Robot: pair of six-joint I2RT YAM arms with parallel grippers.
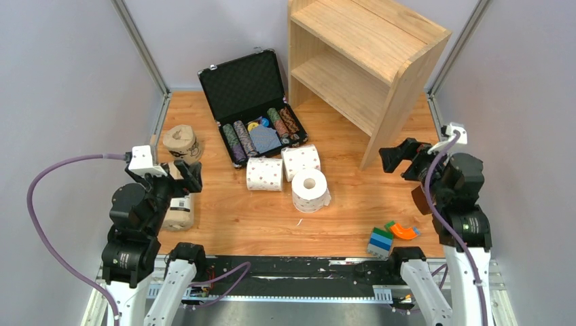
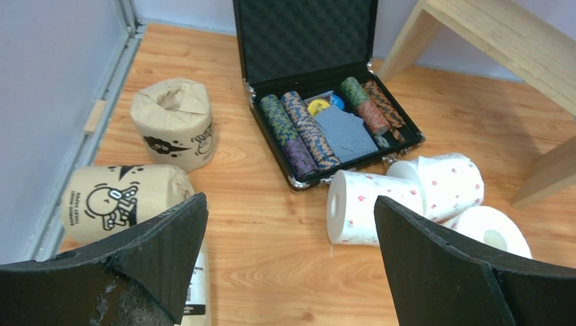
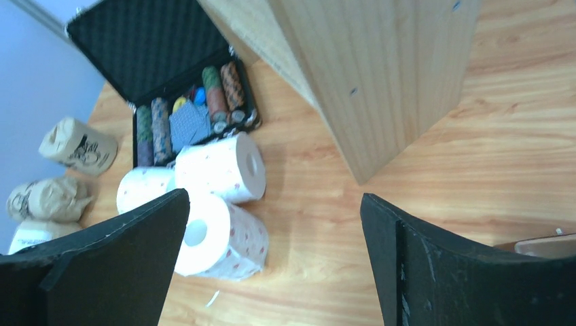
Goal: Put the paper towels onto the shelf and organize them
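The left arm [image 1: 132, 207] holds its jaws wide apart with nothing between them; in the left wrist view the two black pads [image 2: 163, 251] frame mostly bare wood. They hang over the left side of the light-brown wooden surface [image 1: 353, 204], among the three tan paper-wrapped rolls. One tan roll with a crimped top [image 1: 181, 142] stands upright near the wall. One tan roll with a black cartoon print [image 2: 119, 200] lies on its side under the left pad; the pad is well clear of it. One tan roll with a white label [image 1: 179, 212] sits nearest the arm's base.

The three white rolls with small pinkish dots cluster mid-surface. Two lie on their sides [image 1: 265, 174] [image 1: 301, 161], and the third [image 1: 310, 190] stands on end just in front of them.

The right arm [image 1: 462, 197] also has its jaws spread wide and empty, its pads [image 3: 435, 272] near the side panel of the tall light-wood open shelf [image 1: 367, 54], which stands at the far right. All six rolls rest on the surface, apart from the shelf.

An open black foam-lined case [image 1: 241, 85] holding rows of striped poker chips [image 1: 261, 132] lies just behind the white rolls. Small blue and green blocks [image 1: 380, 241] and an orange curved piece [image 1: 405, 231] sit at the near edge
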